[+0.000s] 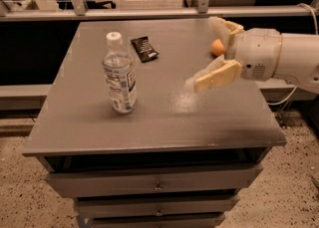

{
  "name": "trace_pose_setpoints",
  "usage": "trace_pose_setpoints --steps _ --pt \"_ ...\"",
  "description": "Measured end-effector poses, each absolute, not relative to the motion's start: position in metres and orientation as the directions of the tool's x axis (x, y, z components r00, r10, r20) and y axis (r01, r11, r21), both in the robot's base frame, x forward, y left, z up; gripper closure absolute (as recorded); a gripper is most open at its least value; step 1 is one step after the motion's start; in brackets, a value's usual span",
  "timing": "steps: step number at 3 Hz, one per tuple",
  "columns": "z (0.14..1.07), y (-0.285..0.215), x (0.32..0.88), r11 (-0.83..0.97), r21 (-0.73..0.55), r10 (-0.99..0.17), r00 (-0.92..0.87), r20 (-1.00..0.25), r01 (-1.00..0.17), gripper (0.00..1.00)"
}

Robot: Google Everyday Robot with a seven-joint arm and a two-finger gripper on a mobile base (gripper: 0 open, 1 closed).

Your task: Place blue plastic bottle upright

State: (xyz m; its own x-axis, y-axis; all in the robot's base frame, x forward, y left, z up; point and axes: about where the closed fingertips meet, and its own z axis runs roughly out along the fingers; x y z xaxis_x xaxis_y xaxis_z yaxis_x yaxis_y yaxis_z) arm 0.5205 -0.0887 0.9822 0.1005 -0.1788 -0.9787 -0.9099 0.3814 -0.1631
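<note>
The blue plastic bottle (120,75) stands upright on the left half of the grey table (149,122). It is clear and pale blue with a white cap and a white-and-blue label. My gripper (202,53) is open and empty. It hangs above the right half of the table, well to the right of the bottle and apart from it. Its near finger (214,76) points left toward the bottle; its far finger (222,25) sits in front of the orange ball.
A dark snack packet (144,49) lies behind and right of the bottle. An orange ball (217,47) rests at the back right, partly hidden by my gripper. The table has drawers (158,186) at the front. A metal rail (149,13) runs behind it.
</note>
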Motion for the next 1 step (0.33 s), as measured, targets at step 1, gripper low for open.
trace_pose_setpoints --steps 1 --pt "0.984 -0.0939 0.5212 0.384 -0.166 -0.179 0.103 -0.978 -0.908 0.0"
